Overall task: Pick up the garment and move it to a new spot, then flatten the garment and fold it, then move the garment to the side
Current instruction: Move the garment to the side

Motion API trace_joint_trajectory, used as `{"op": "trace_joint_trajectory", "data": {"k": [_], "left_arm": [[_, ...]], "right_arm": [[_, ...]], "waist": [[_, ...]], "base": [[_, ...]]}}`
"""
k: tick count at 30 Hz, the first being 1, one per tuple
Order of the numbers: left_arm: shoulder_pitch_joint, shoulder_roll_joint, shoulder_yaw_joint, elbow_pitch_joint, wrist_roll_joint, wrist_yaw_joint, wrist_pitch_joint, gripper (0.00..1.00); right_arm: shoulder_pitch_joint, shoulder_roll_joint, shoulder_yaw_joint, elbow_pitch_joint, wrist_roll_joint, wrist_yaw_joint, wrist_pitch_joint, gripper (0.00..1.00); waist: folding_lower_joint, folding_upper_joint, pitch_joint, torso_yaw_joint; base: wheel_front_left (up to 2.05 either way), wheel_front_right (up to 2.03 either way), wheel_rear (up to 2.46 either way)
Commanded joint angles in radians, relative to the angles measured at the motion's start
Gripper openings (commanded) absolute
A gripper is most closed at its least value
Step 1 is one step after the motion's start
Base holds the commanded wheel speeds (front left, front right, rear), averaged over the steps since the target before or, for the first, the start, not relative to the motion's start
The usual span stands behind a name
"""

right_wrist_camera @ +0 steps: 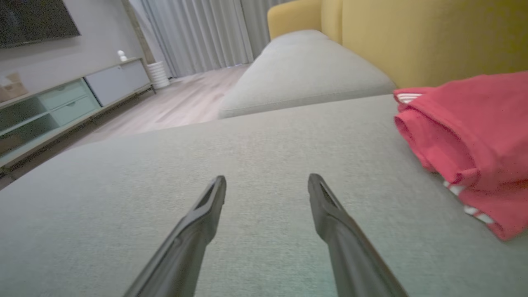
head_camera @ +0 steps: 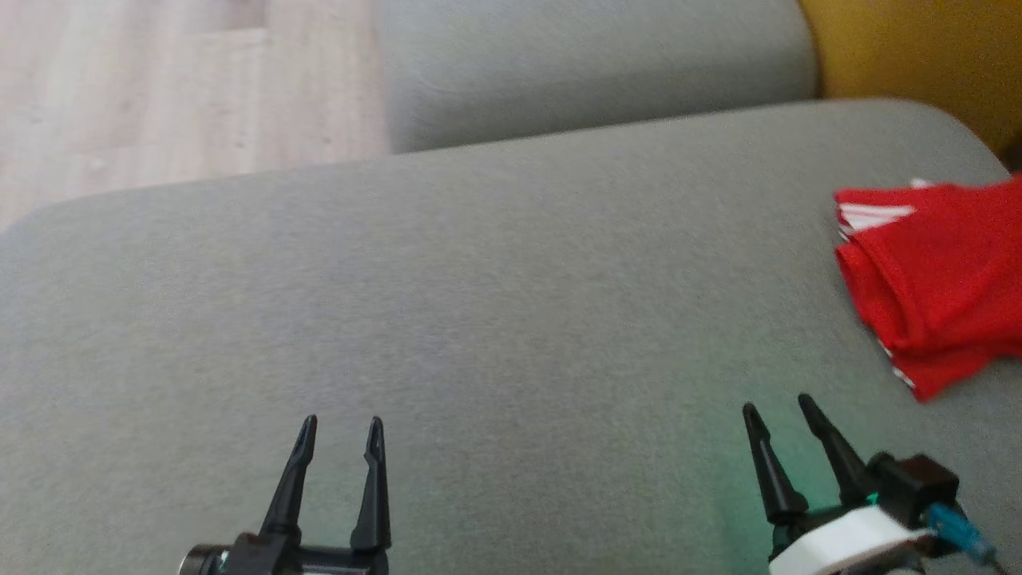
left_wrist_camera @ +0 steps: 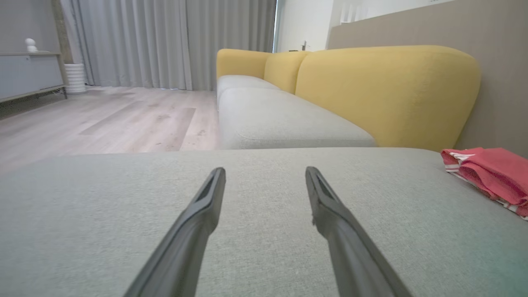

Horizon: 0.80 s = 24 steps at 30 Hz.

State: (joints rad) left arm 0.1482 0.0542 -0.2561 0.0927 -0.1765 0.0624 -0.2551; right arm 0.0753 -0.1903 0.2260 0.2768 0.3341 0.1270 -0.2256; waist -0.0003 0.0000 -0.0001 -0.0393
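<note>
Jaws on both sides stand wide apart and hold nothing; the left gripper [head_camera: 343, 421] sits at the lower left of the head view, the right gripper [head_camera: 776, 403] at the lower right, both pointing up the frame over the grey sofa seat [head_camera: 479, 279]; the red garment [head_camera: 942, 279], a folded bundle with white stripes at its edges, lies on the seat at the right edge of the frame, up and right of the right gripper and apart from it; wooden floor [head_camera: 160, 96] shows upper left; a yellow backrest [head_camera: 918, 56] shows upper right.
</note>
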Motion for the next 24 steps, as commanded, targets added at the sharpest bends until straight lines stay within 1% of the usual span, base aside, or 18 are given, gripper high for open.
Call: {"op": "trace_joint_trajectory", "data": {"k": [1,4,9,12,16,24], "left_arm": [[-0.026,-0.004,0.033,-0.035,-0.006,0.006,-0.007,1.0],[-0.009,-0.004,0.046,-0.06,0.001,-0.001,-0.007,1.0],[0.017,-0.004,0.067,-0.093,0.024,-0.026,-0.007,1.0],[0.037,-0.004,0.081,-0.099,0.025,-0.023,-0.007,1.0],[0.052,-0.004,0.097,-0.095,0.028,-0.023,-0.007,1.0],[0.045,-0.004,0.108,-0.081,0.04,-0.025,-0.007,1.0]], "right_arm": [[-0.032,0.0,0.009,-0.029,-0.011,0.004,-0.017,1.0],[-0.004,0.051,-0.033,-0.056,-0.079,0.004,-0.034,1.0],[0.094,0.117,-0.158,-0.244,-0.175,0.004,-0.036,1.0],[0.164,0.134,-0.212,-0.311,-0.212,0.004,-0.036,1.0],[0.214,0.139,-0.23,-0.328,-0.204,0.004,-0.036,1.0],[0.204,0.14,-0.212,-0.317,-0.188,0.004,-0.036,1.0]], "waist": [[0.0003,0.0,-0.048,0.053],[0.0003,0.0,-0.065,0.077],[0.0003,0.0,-0.078,0.098],[0.0003,0.0,-0.08,0.1],[0.0003,0.0,-0.08,0.095],[0.0003,0.0,-0.081,0.093]], "base": [[0.0,0.0,0.0],[0.0,0.0,0.0],[0.0,0.0,0.0],[0.0,0.0,0.0],[0.0,0.0,0.0],[0.0,0.0,0.0]]}}
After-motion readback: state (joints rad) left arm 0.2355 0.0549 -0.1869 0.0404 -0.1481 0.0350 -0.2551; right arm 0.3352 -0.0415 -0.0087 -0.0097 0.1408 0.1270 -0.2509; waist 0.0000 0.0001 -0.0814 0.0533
